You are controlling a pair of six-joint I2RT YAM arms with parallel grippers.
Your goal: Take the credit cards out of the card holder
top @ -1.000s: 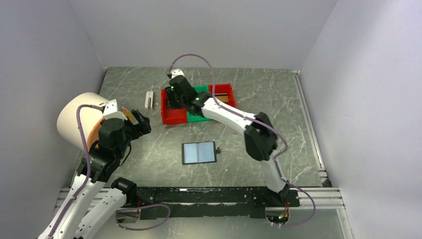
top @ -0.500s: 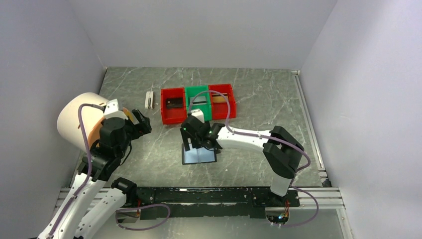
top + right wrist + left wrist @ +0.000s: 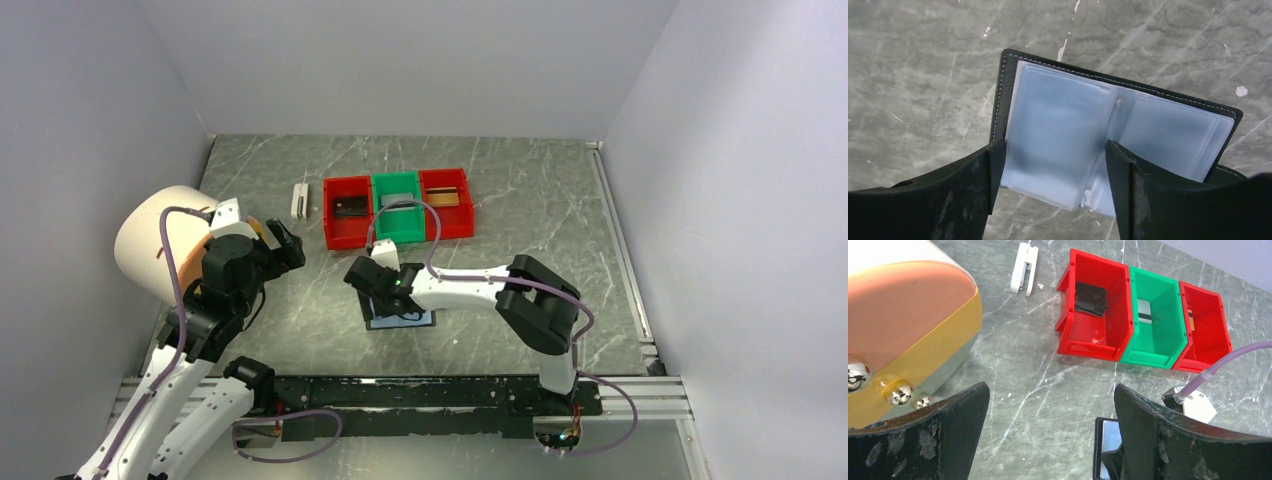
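Observation:
The black card holder (image 3: pixel 1120 125) lies open on the table, its bluish-grey pockets facing up with no card showing in them. It also shows in the top view (image 3: pixel 420 319) and the left wrist view (image 3: pixel 1099 440). My right gripper (image 3: pixel 1053 172) is open just above it, with its jaws either side of the left pocket page (image 3: pixel 385 298). A dark card (image 3: pixel 1090 297) lies in the left red bin, a grey card (image 3: pixel 1145 312) in the green bin, and a tan-orange card (image 3: pixel 447 197) in the right red bin. My left gripper (image 3: pixel 1050 410) is open and empty, to the left (image 3: pixel 285 245).
Left red bin (image 3: pixel 335 236), green bin (image 3: pixel 398 234) and right red bin (image 3: pixel 452 231) stand in a row behind the card holder. A small white clip-like block (image 3: pixel 299 200) lies left of them. A large white and orange rounded object (image 3: pixel 160 240) sits at the far left.
My right gripper has come from the left red bin back to the card holder and now sits over its left half. The left arm has barely moved.

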